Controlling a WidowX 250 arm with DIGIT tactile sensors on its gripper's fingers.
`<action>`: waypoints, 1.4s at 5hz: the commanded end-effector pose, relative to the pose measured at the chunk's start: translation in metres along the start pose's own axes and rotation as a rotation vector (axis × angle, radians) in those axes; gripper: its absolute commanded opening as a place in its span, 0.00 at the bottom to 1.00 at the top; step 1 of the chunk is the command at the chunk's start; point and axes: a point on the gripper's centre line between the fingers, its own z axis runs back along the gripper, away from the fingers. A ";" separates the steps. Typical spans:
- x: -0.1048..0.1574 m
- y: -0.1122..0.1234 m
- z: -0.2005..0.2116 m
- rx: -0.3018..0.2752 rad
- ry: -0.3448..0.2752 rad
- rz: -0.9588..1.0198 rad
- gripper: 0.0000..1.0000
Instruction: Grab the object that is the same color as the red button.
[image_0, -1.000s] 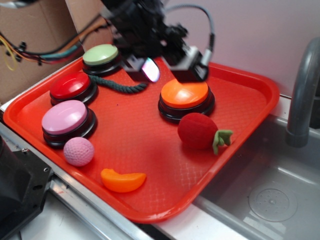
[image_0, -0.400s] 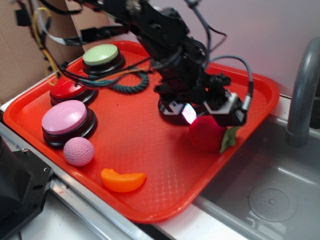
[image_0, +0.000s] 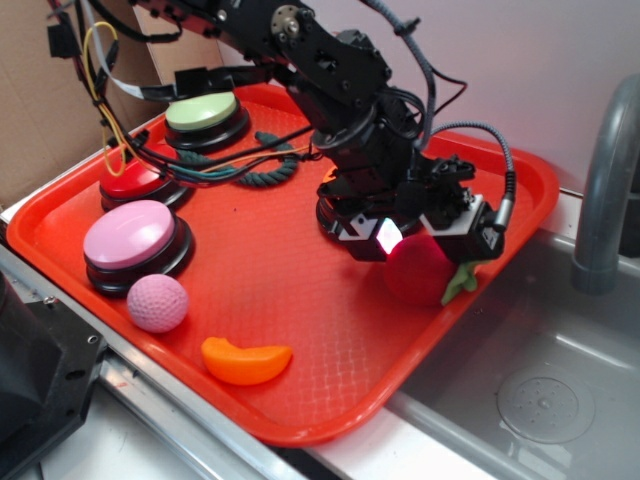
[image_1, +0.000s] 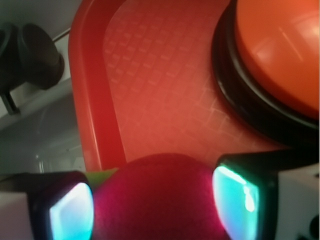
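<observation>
The object, a fuzzy dark-red plush fruit (image_0: 415, 272) with a green stem (image_0: 460, 283), lies on the red tray (image_0: 290, 300) near its right rim. My gripper (image_0: 425, 245) has come down over it, open, with one finger on each side. In the wrist view the fruit (image_1: 160, 200) fills the gap between the two glowing pads (image_1: 70, 210) of the gripper (image_1: 155, 205), close to both. The red button (image_0: 135, 180) sits at the tray's left, partly behind cables.
On the tray also stand an orange button (image_1: 280, 50), largely hidden under the arm in the exterior view, a pink button (image_0: 128, 235) and a green button (image_0: 200, 110). A pink ball (image_0: 157, 302), an orange slice toy (image_0: 246, 360) and a green rope (image_0: 265, 175) lie there too. A sink (image_0: 540, 390) and faucet (image_0: 600, 190) are to the right.
The arm has swung from the tray's back over the orange button to the right and down. The open fingers now straddle the plush fruit, which has shifted slightly right.
</observation>
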 end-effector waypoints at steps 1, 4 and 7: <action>0.008 -0.016 0.019 -0.025 -0.056 0.030 0.03; 0.008 -0.010 0.050 0.103 0.025 -0.031 0.00; 0.022 0.019 0.150 0.182 0.000 -0.254 0.00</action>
